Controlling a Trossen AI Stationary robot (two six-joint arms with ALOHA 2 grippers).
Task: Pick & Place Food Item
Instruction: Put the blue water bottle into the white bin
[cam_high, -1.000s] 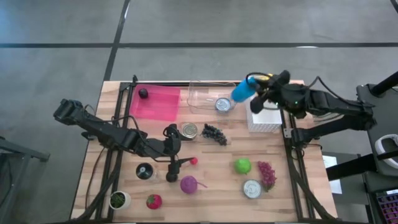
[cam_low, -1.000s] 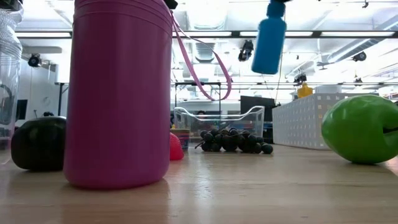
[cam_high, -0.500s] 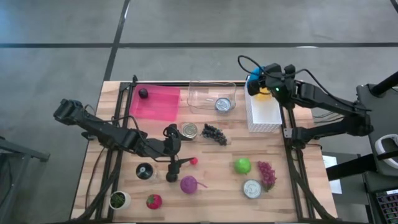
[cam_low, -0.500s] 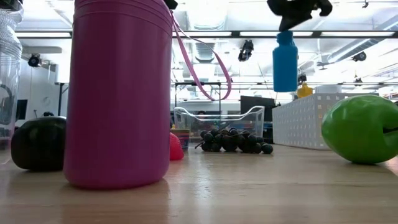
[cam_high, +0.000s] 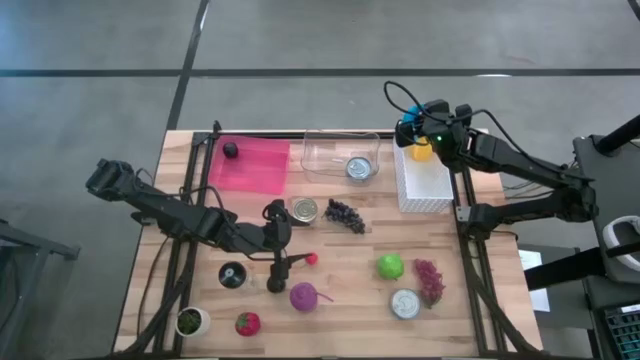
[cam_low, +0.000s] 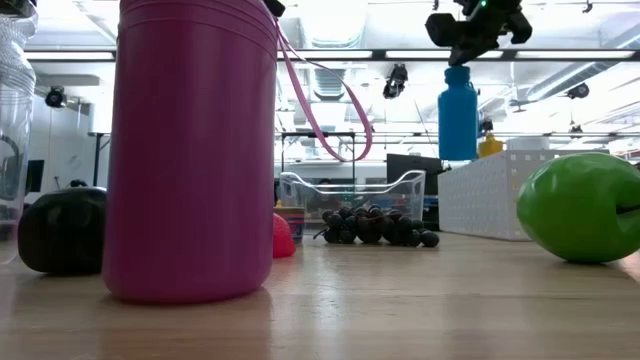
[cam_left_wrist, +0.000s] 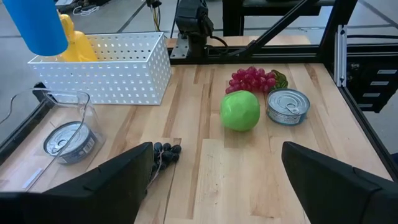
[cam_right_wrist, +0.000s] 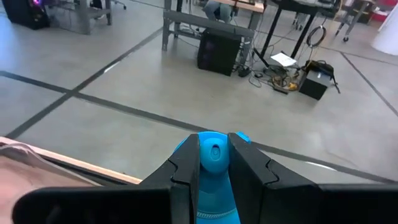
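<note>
I'm holding right gripper (cam_right_wrist: 214, 163) pinched on blue bottle (cam_low: 458, 113) over white basket (cam_high: 424, 187); left gripper (cam_left_wrist: 214, 180) idling mid-table, fingers spread.

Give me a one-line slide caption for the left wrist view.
Open left gripper faces a green apple, red grapes, two tins and a white basket.

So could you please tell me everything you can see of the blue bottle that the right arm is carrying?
The blue bottle is a plain, smooth cylinder with a narrower blue cap, matte like coated metal or plastic. It hangs upright, clear of the table, gripped at its cap by the right gripper, whose fingers are closed on either side. It sits over the far end of the white perforated basket, close to a yellow item there. Nothing else touches it.
</note>
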